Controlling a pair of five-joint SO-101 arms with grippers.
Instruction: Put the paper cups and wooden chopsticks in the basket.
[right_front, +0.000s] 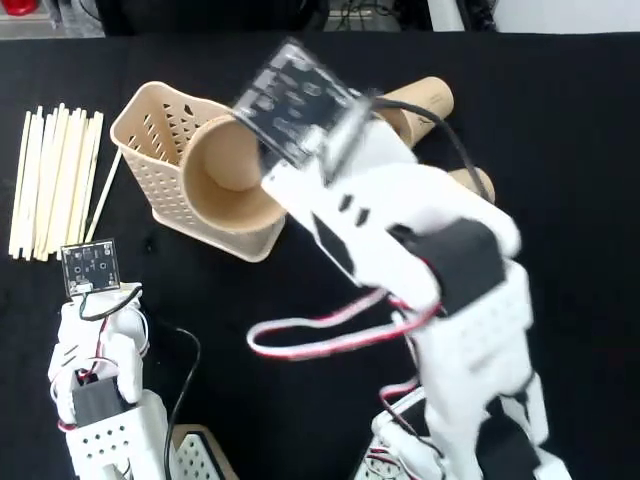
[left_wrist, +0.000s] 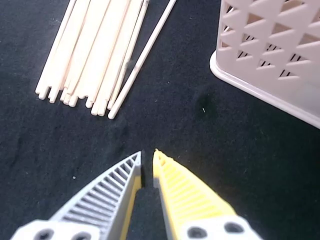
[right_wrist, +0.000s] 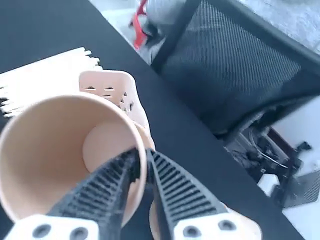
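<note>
- A black cloth-covered table (right_front: 560, 120) holds everything; a dark mesh chair back (right_wrist: 235, 65) stands beyond its far edge.
- The cream plastic basket with triangular cut-outs (right_front: 160, 150) (left_wrist: 270, 55) (right_wrist: 107, 85) sits near the middle of the table.
- The right gripper (right_wrist: 141, 155) is pinched onto the rim of a tan paper cup (right_front: 225, 165) (right_wrist: 60, 145), one finger inside the cup and one outside.
- This cup is held roughly upright, over the basket, with its mouth turned away from the basket. Whether it touches the basket cannot be told.
- The pale wooden chopsticks (right_front: 55, 180) (left_wrist: 95, 50) (right_wrist: 45, 70) lie in a loose bundle on the cloth, beside the basket and apart from it.
- The left gripper (left_wrist: 147, 162) hangs over bare cloth near the chopstick ends, its fingers nearly together with nothing between them.
- More tan paper cups (right_front: 420, 100) lie on their sides behind the right arm.
</note>
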